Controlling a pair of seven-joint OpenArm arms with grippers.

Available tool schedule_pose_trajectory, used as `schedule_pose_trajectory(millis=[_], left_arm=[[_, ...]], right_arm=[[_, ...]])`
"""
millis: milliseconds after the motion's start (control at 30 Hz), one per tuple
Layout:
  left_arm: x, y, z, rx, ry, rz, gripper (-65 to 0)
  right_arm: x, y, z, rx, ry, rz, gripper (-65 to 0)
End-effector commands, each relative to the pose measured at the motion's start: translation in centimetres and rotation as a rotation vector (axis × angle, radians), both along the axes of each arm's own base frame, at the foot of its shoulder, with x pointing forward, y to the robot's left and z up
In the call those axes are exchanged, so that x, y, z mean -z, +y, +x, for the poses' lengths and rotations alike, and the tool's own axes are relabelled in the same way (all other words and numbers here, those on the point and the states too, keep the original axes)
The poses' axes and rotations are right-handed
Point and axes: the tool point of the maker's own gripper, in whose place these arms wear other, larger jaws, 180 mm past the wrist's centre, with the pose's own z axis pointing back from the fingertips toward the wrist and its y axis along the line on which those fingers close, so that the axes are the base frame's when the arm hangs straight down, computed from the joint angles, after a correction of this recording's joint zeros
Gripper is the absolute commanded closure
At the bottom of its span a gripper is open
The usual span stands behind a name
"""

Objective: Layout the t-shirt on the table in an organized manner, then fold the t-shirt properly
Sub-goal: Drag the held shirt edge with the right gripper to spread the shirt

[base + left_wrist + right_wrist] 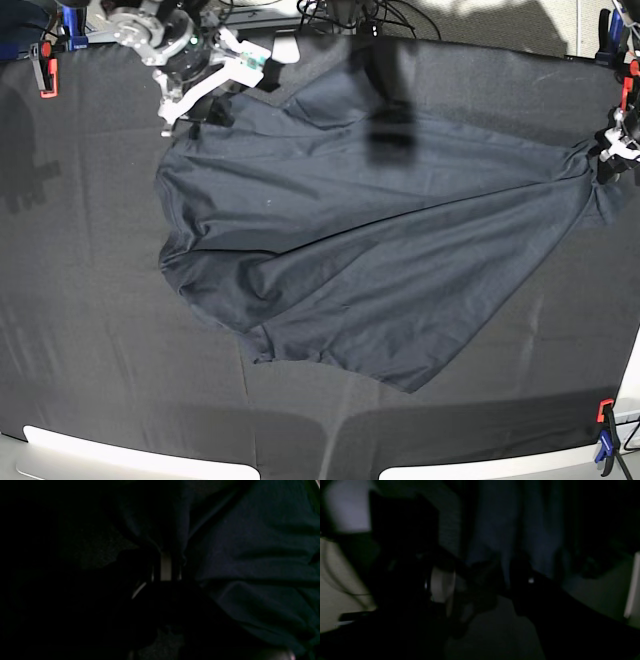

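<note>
One end effector does the work: your left end effector (607, 150) grips the t-shirt (370, 260) at three o'clock on the worktop (90, 300); the right end effector (195, 118) appears parted, empty, at eleven. Pull evenly.

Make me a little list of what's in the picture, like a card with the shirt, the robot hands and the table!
shirt: dark t-shirt, spread out but wrinkled and pulled toward one side
left hand: left hand at the table's edge, shut on a bunched corner of the shirt
right hand: right hand at the shirt's far corner, blurry, grip unclear
table: black cloth table
clamps: orange and blue clamps at the corners
folding: not started
</note>
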Motion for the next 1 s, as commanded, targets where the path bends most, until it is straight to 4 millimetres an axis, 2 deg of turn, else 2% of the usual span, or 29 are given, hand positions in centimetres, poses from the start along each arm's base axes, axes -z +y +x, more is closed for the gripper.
schedule_pose_trajectory(millis=[0,200,433,500,567,633,667,800,967], left_arm=[[-1.3,0.9,0.7,0.004,-0.034,0.028,0.0],[-1.4,1.0,0.8,0.0,-0.04,0.029,0.0],[-1.4,1.0,0.8,0.0,-0.04,0.029,0.0],[-1.4,1.0,0.8,0.0,-0.04,0.029,0.0],[-1.4,1.0,0.8,0.0,-0.04,0.029,0.0],[-1.4,1.0,0.8,0.0,-0.04,0.029,0.0],[-1.4,1.0,0.8,0.0,-0.04,0.029,0.0],[-1.4,1.0,0.8,0.001,-0.038,0.029,0.0],[-1.1,0.8,0.5,0.011,-0.018,0.027,0.0]], right_arm=[[-0.5,-0.2,0.7,-0.003,-0.031,0.0,-34.0],[0.4,-0.3,1.4,-0.024,-0.032,-0.027,-33.8],[0.7,1.1,3.5,0.003,-0.063,-0.002,-33.8],[0.5,1.3,3.8,0.005,-0.072,0.004,-28.3],[0.4,1.2,4.0,0.002,-0.082,-0.005,-17.0],[0.3,1.0,4.3,-0.006,-0.104,-0.03,-2.6],[0.2,0.6,4.4,-0.004,-0.113,-0.054,0.0],[-0.5,-1.5,4.9,0.034,-0.158,-0.159,0.0],[-2.3,-4.7,3.6,-0.028,-0.156,-0.252,0.0]])
